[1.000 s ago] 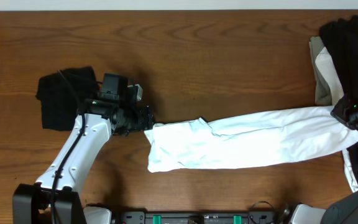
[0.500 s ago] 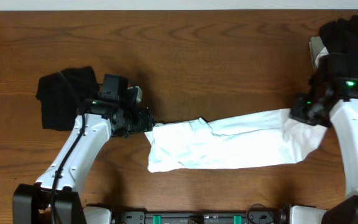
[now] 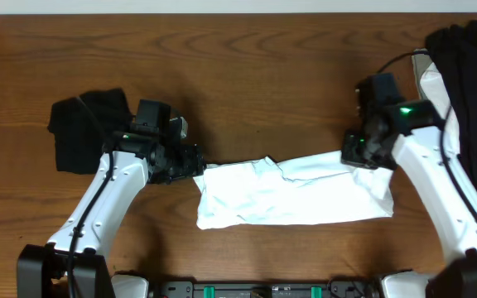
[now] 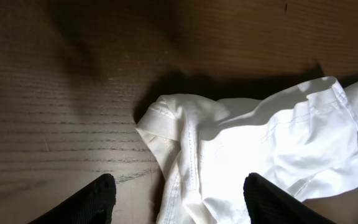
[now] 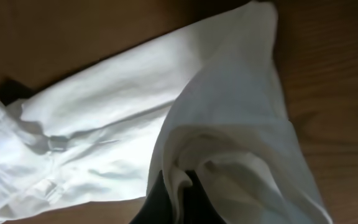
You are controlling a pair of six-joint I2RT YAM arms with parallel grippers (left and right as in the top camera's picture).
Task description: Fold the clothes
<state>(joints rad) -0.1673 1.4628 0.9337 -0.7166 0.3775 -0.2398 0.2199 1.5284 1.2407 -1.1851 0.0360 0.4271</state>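
A white garment (image 3: 288, 199) lies stretched across the middle of the table. My left gripper (image 3: 195, 163) is at its left end. In the left wrist view the fingers (image 4: 179, 190) are open, with the hemmed edge of the white fabric (image 4: 260, 137) on the table between them. My right gripper (image 3: 354, 156) is shut on the garment's right end, held just above the cloth and doubled back over it. The right wrist view shows a pinched fold between the fingers (image 5: 180, 186), and the white fabric (image 5: 104, 124) spreading away below. No chest print shows.
A folded black garment (image 3: 85, 128) lies at the left, behind my left arm. At the far right edge a black garment (image 3: 470, 66) lies over white and beige cloth (image 3: 429, 91). Bare wooden table (image 3: 263, 83) runs along the back.
My right gripper has moved left from the right-hand pile, carrying the white garment's right end and doubling it back toward the middle. The left arm has not moved.
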